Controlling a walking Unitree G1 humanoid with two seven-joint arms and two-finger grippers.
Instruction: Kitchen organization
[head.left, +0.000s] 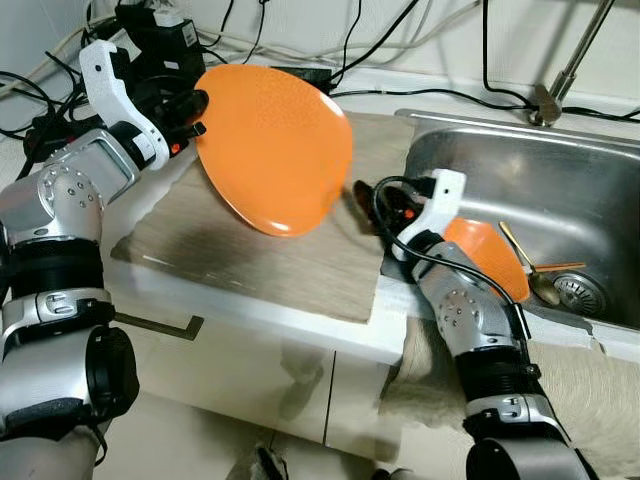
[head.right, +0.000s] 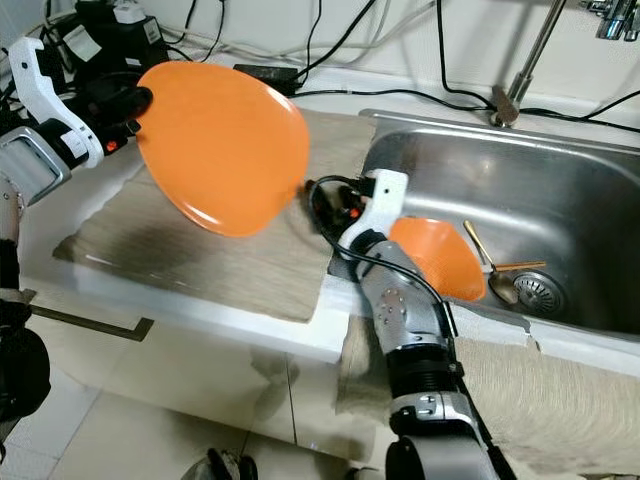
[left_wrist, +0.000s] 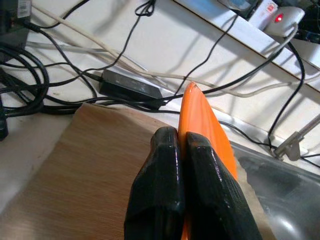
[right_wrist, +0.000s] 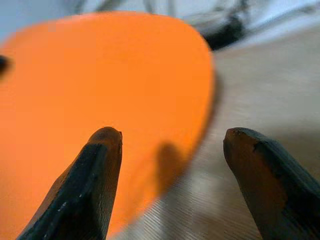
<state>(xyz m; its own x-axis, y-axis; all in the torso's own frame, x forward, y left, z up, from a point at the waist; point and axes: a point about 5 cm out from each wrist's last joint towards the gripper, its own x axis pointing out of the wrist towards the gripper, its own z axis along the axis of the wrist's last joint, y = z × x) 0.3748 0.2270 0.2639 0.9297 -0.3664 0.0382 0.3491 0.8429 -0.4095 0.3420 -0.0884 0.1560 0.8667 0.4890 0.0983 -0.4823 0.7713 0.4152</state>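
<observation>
Hanging tilted above the wooden board, the orange plate is held by its rim at the end away from the sink, with its broad face turned toward the camera and its lower edge dipping close to the board without clearly touching it. The left gripper has its jaws clamped together on that rim; in the left wrist view the two black fingers pinch the plate edge-on, so the plate runs straight out along the gripper's own axis. The right gripper sits on the sink side of the plate, just beside its lower edge, jaws spread apart with nothing between them, pointing at the plate's face from close by. My judgement is that any hand-over or setting down turns on this: the plate lies directly ahead of the right jaws, but its rim, not its face, would have to pass between them.

Inside the sink, near the drain, lies an orange bowl partly behind the right forearm, with a gold spoon beside it. Beyond the board, away from the sink's front edge, black cables trail over the counter, and the tap rises behind the basin.
</observation>
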